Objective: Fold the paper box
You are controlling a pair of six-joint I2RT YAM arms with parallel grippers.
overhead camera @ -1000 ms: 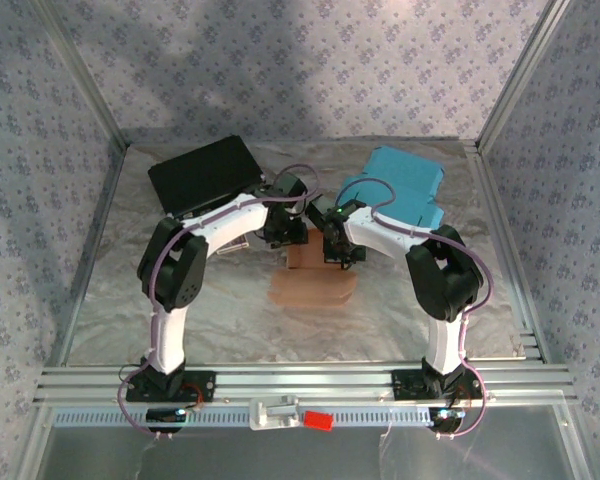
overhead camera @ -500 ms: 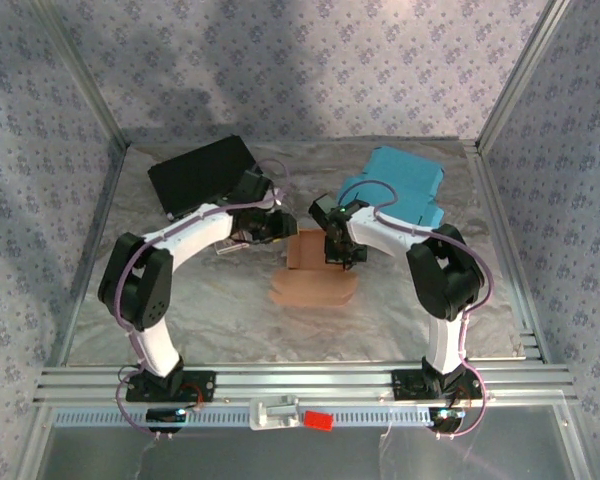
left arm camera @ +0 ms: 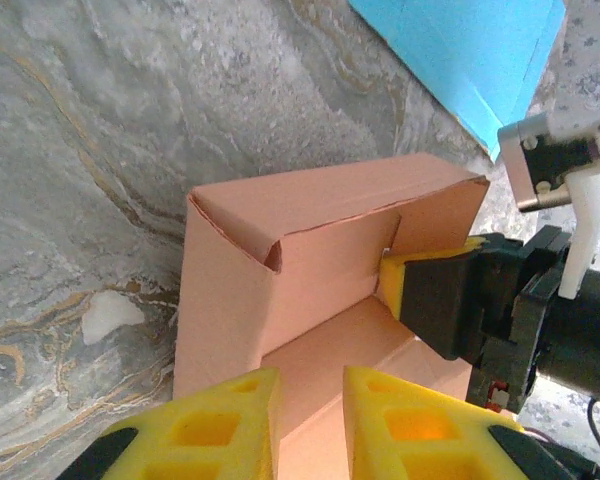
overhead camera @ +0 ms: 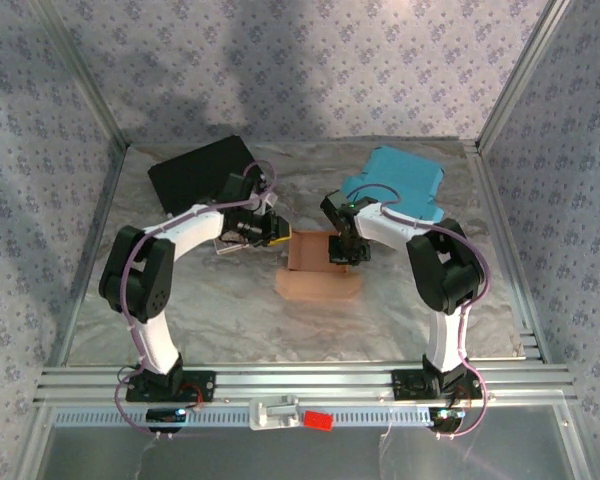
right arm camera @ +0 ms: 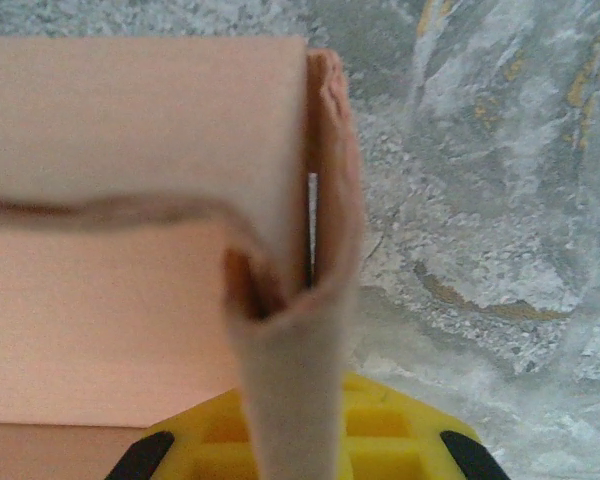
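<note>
The paper box (overhead camera: 318, 272) is tan cardboard and lies mid-table, partly folded, with its back and side walls standing. In the left wrist view the paper box (left arm camera: 310, 250) opens toward me. My right gripper (overhead camera: 342, 247) is shut on the box's right wall. In the right wrist view that wall (right arm camera: 295, 300) runs down between the yellow pads of my right gripper (right arm camera: 295, 445). One right fingertip (left arm camera: 435, 295) presses the wall's inner side. My left gripper (overhead camera: 273, 230) hovers at the box's left edge. In its own view my left gripper (left arm camera: 310, 420) shows a narrow gap holding nothing.
A black box (overhead camera: 200, 172) lies at the back left and a blue box (overhead camera: 398, 185) at the back right, close behind the right arm. The blue box (left arm camera: 470, 50) has a corner near the paper box. Patterned walls and metal rails (overhead camera: 300, 380) bound the table.
My left arm has lifted and turned its gripper, and its jaws have narrowed. The right gripper has kept its hold, and the box's walls now stand more upright.
</note>
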